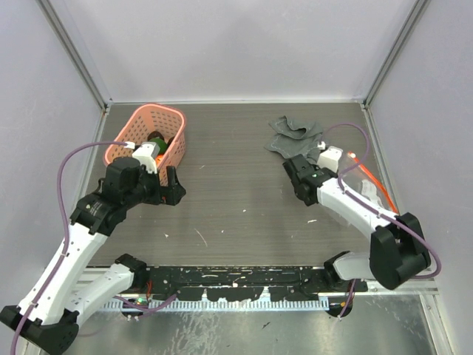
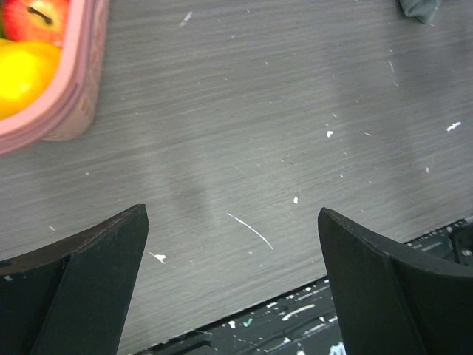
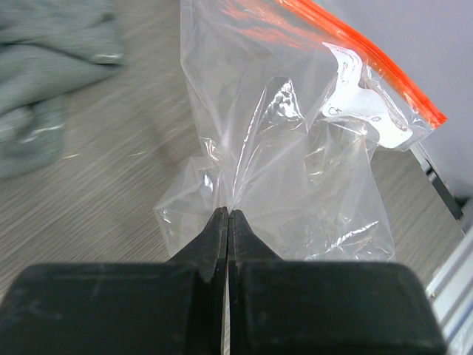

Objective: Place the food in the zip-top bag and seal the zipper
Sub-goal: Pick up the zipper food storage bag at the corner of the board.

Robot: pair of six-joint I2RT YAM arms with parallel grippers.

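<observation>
The food lies in a pink lattice basket at the back left: a dark green piece in the top view, a red apple and a yellow fruit in the left wrist view. My left gripper is open and empty, well above bare table just right of the basket. My right gripper is shut on a fold of the clear zip-top bag, which is crumpled and empty. The bag's red-orange zipper strip runs along its far edge. The bag sits near the right wall.
A crumpled grey cloth lies at the back right, just left of the bag; it also shows in the right wrist view. Walls close in the table on three sides. A black rail runs along the near edge.
</observation>
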